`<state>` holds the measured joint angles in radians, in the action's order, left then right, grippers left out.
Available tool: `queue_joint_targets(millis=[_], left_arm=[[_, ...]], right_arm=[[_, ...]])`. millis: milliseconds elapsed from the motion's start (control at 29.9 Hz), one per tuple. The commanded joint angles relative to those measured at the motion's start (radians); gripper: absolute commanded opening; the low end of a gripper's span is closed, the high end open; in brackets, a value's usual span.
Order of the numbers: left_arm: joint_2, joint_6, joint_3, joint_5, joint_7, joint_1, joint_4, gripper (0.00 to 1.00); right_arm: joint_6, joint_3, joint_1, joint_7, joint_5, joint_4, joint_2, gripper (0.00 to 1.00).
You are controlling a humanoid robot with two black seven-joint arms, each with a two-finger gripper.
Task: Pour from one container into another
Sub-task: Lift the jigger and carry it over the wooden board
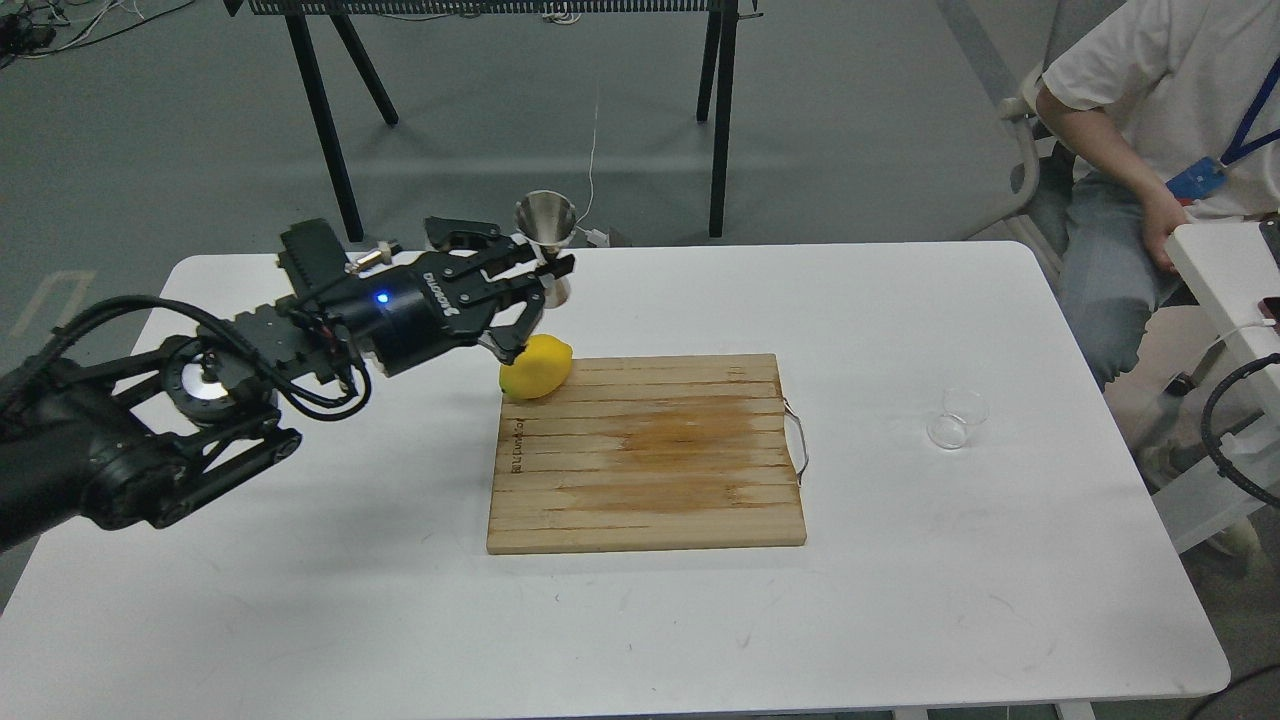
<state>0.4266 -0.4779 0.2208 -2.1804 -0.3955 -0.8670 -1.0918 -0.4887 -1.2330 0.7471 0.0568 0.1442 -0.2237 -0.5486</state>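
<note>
My left gripper (548, 268) is shut on the steel jigger (546, 228), gripping its narrow waist and holding it upright in the air above the table's back middle, just behind the lemon. The clear glass cup (956, 417) stands alone on the table at the right, past the cutting board's metal handle. Nothing touches the cup. My right gripper is out of view; only a cable and white structure show at the right edge.
A wooden cutting board (648, 455) lies in the middle of the white table (300, 560), with a yellow lemon (537, 366) at its back left corner. A seated person (1150, 130) is at the far right. Black stand legs (325, 120) rise behind the table.
</note>
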Motion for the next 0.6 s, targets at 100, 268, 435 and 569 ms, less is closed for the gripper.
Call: queue_joint_targets(millis=[100,268,435,569], left_arm=[[-0.196,0.001,-0.072,-0.001,-0.013,0.01,0.163,0.03],[-0.281,-0.001,-0.098,-0.001,-0.014,0.014,0.335,0.03],[-0.324,-0.011,-0.132,-0.001,-0.011,0.049,0.417,0.03],[-0.327,-0.01,-0.149,-0.001,-0.013,0.069,0.441,0.03]], right_arm=[[0.0,0.0,-0.002,0.001,0.0,0.0,-0.001,1.0],[0.0,0.0,-0.002,0.001,0.0,0.0,-0.001,1.0],[0.0,0.0,-0.006,0.001,0.0,0.0,-0.001,1.0],[0.0,0.0,-0.006,0.001,0.0,0.0,-0.001,1.0]])
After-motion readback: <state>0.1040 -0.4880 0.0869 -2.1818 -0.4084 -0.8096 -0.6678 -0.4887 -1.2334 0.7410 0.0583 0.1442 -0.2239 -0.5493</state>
